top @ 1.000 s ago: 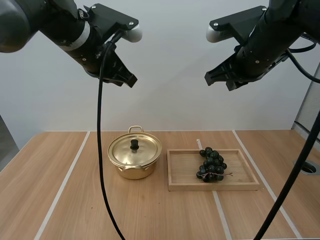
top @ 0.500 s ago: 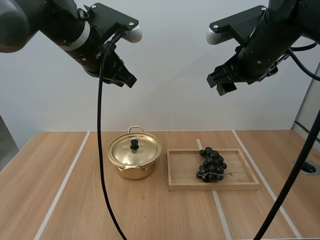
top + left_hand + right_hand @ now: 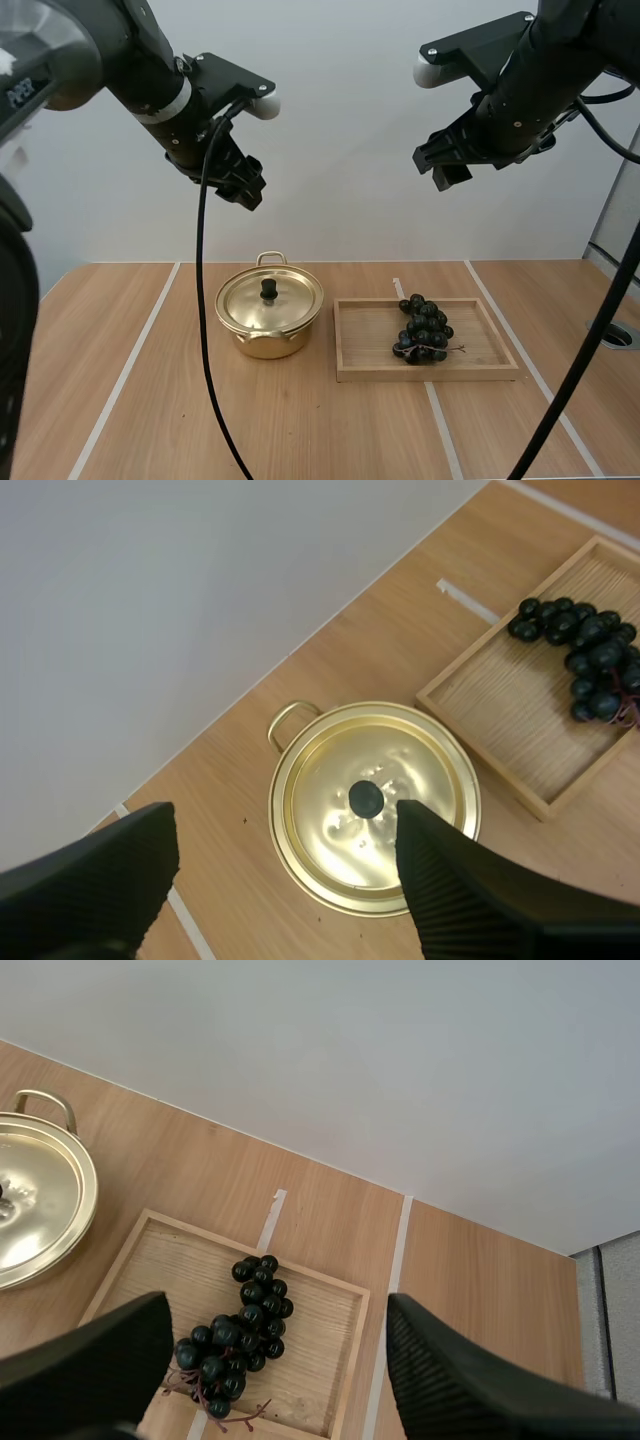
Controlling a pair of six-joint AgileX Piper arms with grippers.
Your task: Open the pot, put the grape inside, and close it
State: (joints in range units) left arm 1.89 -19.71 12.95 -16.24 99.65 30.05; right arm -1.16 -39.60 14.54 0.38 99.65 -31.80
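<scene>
— High above the worktop (image 3: 150, 400), on the left, how does the left claw (image 3: 247, 182) stand?
— Its fingers are spread apart, holding nothing, over the golden pot (image 3: 265, 345), whose lid (image 3: 248, 302) sits on it.
— And right of the pot?
— The wooden tray (image 3: 420, 374) lies just beside it, with the bunch of grapes (image 3: 424, 330) lying inside.
— The right claw (image 3: 441, 165)?
— It is parted too, empty, high above the tray.
</scene>
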